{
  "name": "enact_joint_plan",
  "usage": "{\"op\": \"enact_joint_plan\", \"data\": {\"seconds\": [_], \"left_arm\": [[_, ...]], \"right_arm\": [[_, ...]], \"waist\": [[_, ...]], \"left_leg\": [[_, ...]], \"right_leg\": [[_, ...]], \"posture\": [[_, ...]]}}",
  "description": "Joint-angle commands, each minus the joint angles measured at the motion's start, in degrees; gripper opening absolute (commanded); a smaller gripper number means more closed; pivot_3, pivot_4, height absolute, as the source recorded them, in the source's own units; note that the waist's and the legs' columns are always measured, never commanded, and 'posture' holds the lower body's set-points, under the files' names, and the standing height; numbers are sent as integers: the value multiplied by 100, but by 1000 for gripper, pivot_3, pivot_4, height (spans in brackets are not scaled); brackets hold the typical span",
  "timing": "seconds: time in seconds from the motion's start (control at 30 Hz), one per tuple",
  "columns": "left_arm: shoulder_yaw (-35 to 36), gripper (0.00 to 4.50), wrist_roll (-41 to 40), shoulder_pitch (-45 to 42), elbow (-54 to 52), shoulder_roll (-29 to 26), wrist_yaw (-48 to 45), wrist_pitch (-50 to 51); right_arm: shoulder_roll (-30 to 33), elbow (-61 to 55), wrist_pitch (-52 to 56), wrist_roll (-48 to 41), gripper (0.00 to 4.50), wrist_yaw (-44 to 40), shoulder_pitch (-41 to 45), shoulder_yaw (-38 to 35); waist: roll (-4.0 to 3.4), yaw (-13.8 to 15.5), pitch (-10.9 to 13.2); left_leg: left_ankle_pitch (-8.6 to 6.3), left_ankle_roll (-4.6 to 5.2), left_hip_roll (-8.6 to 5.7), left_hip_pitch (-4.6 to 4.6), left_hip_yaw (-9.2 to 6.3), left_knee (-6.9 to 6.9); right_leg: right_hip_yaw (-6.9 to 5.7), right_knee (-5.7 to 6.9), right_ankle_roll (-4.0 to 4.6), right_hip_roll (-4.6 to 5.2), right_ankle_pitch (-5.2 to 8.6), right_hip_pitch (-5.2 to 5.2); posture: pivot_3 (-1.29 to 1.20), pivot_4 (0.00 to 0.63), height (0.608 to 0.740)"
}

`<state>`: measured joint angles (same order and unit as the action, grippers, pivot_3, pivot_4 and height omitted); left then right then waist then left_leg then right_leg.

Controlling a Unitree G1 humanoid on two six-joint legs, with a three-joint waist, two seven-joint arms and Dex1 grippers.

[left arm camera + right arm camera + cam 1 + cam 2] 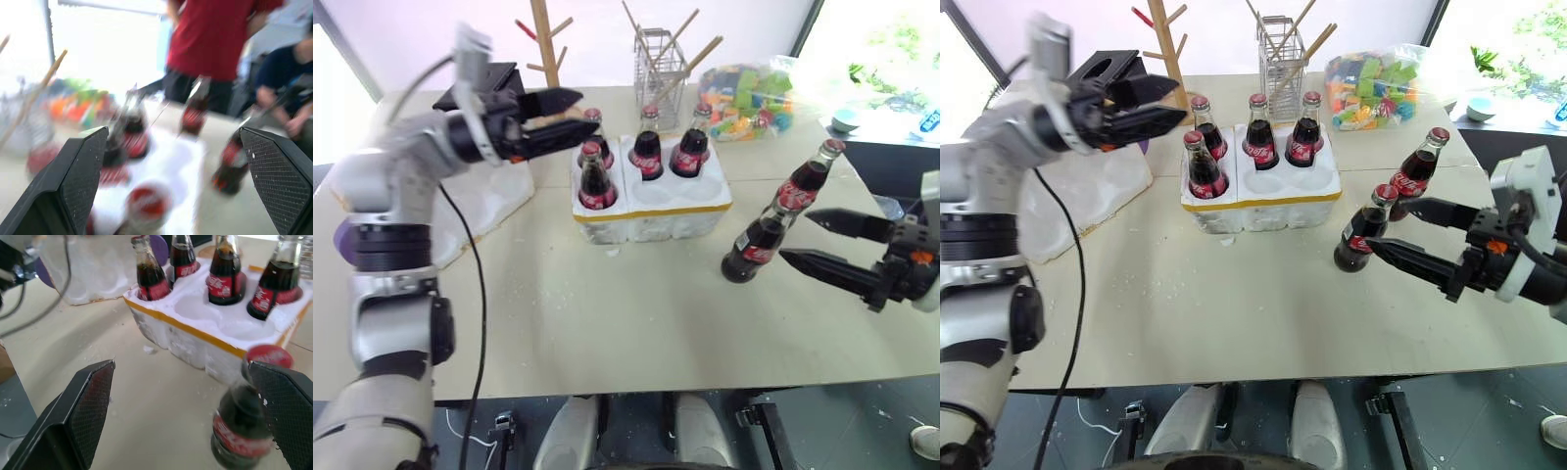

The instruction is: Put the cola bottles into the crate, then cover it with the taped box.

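The low white foam crate (651,201) with a yellow tape band around its side sits in the upper middle of the head view, on the pale flat surface (607,313). Four small glass cola bottles with dark drink, red caps and red labels stand upright in its round wells: one in the front left well (596,178), one behind it (595,137), one in the back middle (647,144) and one in the back right (692,142). The front middle and front right wells are bare white (you can see right down into them).

Two more cola bottles stand on the surface at the right of the picture, apart from the crate. One is nearer the front (756,242) and one sits just behind it (808,176).

The left gripper (570,114) is up in the air at the upper left, just beside the back left bottle. Its black fingers (83,176) are spread wide and hold nothing.

The right gripper (796,238) is low at the right edge, beside the two loose bottles. Its black fingers (88,406) are wide apart too, and they grip nothing.

The big white foam taped box (489,201) lies at the left, partly hidden behind the left arm.
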<state>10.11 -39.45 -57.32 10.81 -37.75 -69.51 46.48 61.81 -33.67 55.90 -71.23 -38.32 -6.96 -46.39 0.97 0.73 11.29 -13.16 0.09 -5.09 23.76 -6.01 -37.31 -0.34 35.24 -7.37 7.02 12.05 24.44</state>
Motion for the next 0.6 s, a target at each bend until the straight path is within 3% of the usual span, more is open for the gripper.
{"op": "enact_joint_plan", "data": {"seconds": [0.03,0.1,0.17,0.37,0.6], "left_arm": [[-40,4454,-611,300,-902,-650,-777,589],[-462,4454,-447,944,-1513,-1159,-1271,463],[-718,4454,-225,1339,-1787,-1332,-1391,152],[-1067,4454,189,1718,-1936,-1057,-1044,-449],[-1014,4454,101,1691,-1980,-901,-832,-425]], "right_arm": [[-292,-161,-169,506,4500,14,-404,-272],[-722,-216,-472,1030,4500,327,-579,200],[-1012,-249,-703,1436,4500,508,-613,651],[-2311,253,-1410,2409,4500,1195,-148,1960],[-2559,969,-1636,2702,4500,1152,650,2350]], "waist": [[-1,-15,0],[-8,-37,-8],[-17,-27,-14],[-11,2,-11],[-16,-13,-9]], "left_leg": [[0,0,2,-4,2,0],[0,-1,6,-28,15,13],[-1,-2,12,-47,26,21],[1,-6,24,-33,31,8],[1,-5,35,-31,49,27]], "right_leg": [[1,0,1,-3,0,-2],[13,0,3,-5,1,-12],[20,-4,27,-4,15,-31],[23,-15,44,-7,6,-25],[28,-12,39,-19,4,-2]], "posture": [[0,150,740],[0,150,740],[0,150,740],[0,150,740],[0,150,740]]}}
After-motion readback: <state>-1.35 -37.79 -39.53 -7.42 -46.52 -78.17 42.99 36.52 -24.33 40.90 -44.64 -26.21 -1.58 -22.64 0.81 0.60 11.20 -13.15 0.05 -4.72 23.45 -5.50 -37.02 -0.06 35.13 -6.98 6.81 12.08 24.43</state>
